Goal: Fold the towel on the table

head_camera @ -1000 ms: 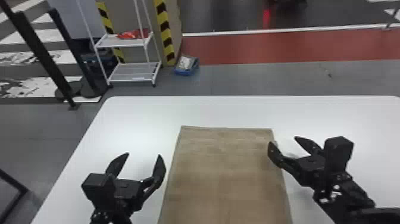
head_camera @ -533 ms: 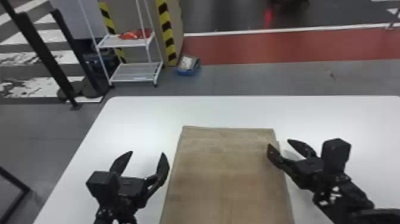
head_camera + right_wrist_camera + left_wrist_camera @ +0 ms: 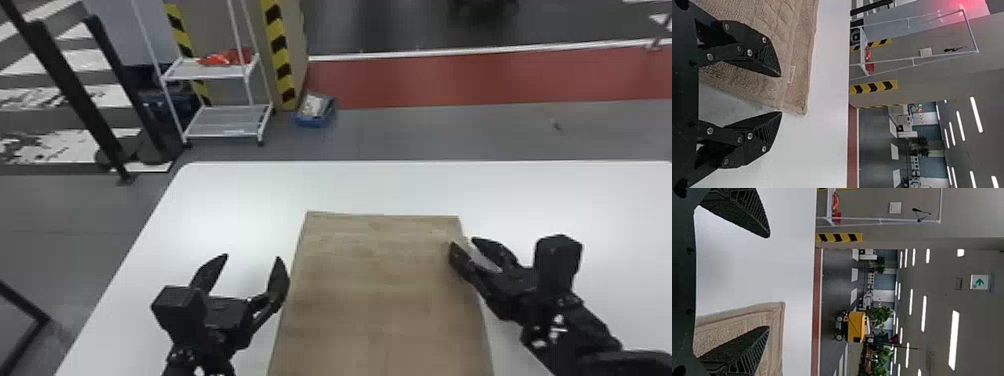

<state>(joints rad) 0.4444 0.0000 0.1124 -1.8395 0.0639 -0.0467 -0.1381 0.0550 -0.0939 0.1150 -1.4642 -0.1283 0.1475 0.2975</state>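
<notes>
A tan towel point(image 3: 380, 290) lies flat on the white table. My left gripper point(image 3: 250, 260) is open at the towel's left edge, its right finger close beside that edge. In the left wrist view, my left gripper point(image 3: 769, 282) has bare table and part of the towel point(image 3: 775, 340) between and behind its fingers. Over the towel's right edge, near the far right corner, my right gripper point(image 3: 462, 242) is partly closed and closing. The right wrist view shows my right gripper point(image 3: 781, 94) with one finger over the towel point(image 3: 797, 51) and the other over the table beside the corner.
The white table point(image 3: 260, 185) extends beyond the towel on its far, left and right sides. Past its far edge, a white shelf rack point(image 3: 215, 75) and a blue bin point(image 3: 315, 112) stand on the floor.
My left gripper has moved right, closer to the towel's left edge. The right gripper has shifted slightly left, and its fingers look closer together than before. The towel lies as before.
</notes>
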